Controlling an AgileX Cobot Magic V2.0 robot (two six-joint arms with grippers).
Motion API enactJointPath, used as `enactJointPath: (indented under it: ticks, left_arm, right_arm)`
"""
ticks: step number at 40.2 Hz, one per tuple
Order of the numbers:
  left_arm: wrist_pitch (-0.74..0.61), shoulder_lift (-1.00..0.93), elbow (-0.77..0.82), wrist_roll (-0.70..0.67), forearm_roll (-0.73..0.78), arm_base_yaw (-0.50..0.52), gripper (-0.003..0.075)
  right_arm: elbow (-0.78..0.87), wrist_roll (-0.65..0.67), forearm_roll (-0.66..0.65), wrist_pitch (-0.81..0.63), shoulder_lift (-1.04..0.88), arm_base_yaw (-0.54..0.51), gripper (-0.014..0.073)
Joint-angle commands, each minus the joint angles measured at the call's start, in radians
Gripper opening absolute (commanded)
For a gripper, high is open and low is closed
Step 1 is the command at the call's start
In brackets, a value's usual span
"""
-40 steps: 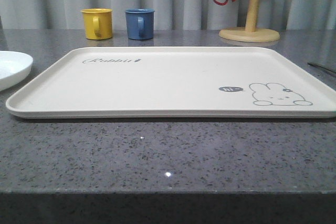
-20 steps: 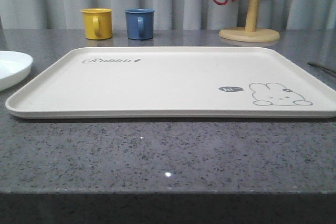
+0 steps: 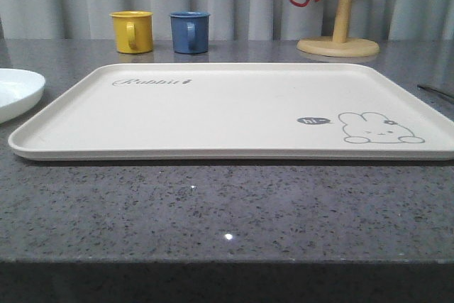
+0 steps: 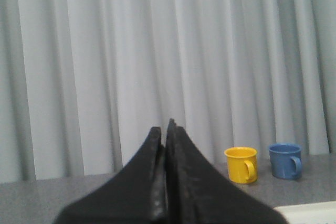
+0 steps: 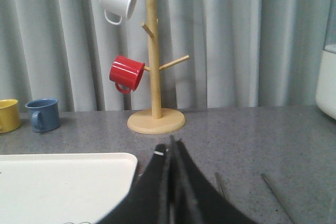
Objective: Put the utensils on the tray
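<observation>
Nothing is lying on the tray [image 3: 213, 108] yet, the plate [image 3: 18, 90] is sitting beside it, and both the left tool [image 4: 167, 129] and right tool [image 5: 170, 148] are hanging closed and empty.

You see a matt cream tray [image 3: 213, 108], smooth like plastic, on a speckled grey stone-look countertop [image 3: 213, 211] polished enough to catch light glints. The white plate [image 3: 18, 90] looks glossy. The yellow cup [image 3: 132, 31], blue cup [image 3: 189, 31] and red cup [image 5: 126, 73] look enamelled and smooth. The mug tree [image 5: 155, 61] is pale bare wood. Behind hangs a soft grey cloth curtain [image 4: 131, 51]. Both grippers' fingers [image 4: 173, 182] look matt black.
</observation>
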Motion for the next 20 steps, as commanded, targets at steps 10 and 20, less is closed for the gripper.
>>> enactJointPath:
  ticks: [10, 20]
  left_arm:
    - [0.058, 0.295, -0.178, -0.008, 0.0, 0.001, -0.0018]
    - [0.047, 0.304, -0.178, -0.008, 0.0, 0.001, 0.0039]
  right_arm:
    - [-0.258, -0.006, 0.023, 0.09, 0.332, -0.005, -0.0067]
    - [-0.264, -0.006, 0.023, 0.093, 0.348, -0.005, -0.0021]
